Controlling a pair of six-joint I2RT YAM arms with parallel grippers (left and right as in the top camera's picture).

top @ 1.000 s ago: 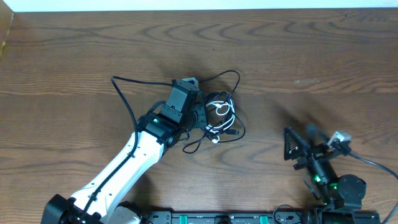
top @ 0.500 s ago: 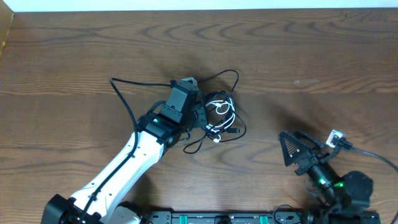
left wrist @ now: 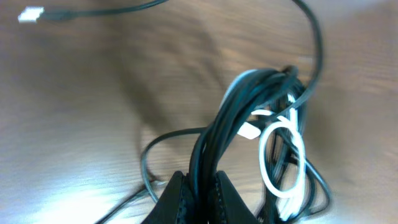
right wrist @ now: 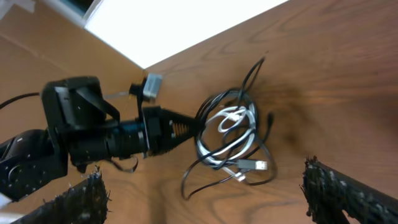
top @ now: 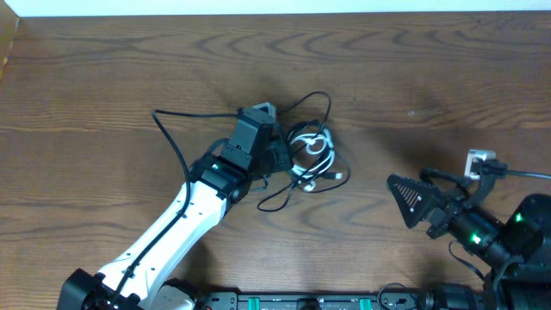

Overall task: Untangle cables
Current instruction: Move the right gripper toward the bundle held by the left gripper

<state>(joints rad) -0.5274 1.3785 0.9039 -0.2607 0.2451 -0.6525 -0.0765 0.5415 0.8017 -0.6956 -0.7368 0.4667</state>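
Note:
The cables [top: 311, 155] are a small bundle of black cord and a white loop at mid-table. One black tail [top: 172, 129] loops out at the top, and a plug end [top: 338, 177] lies at the bundle's right. My left gripper [top: 281, 160] is shut on the bundle's black strands. The left wrist view shows its jaws [left wrist: 198, 190] pinching those strands [left wrist: 217, 134], with the white loop [left wrist: 283, 158] to the right. My right gripper [top: 405, 196] is open and empty, to the right of the bundle. In the right wrist view its fingers [right wrist: 211, 199] are spread wide, short of the bundle [right wrist: 230, 134].
The wooden table [top: 448, 77] stretches all round the bundle. A small white-tipped plug [left wrist: 31, 14] lies at the end of a black tail. The white edge [top: 258, 7] marks the table's far side. The left arm [top: 185, 220] crosses the lower left.
The left gripper has tugged the bundle slightly up and right, and the loops have bunched. The right arm has risen and turned and now points its open gripper left at the bundle.

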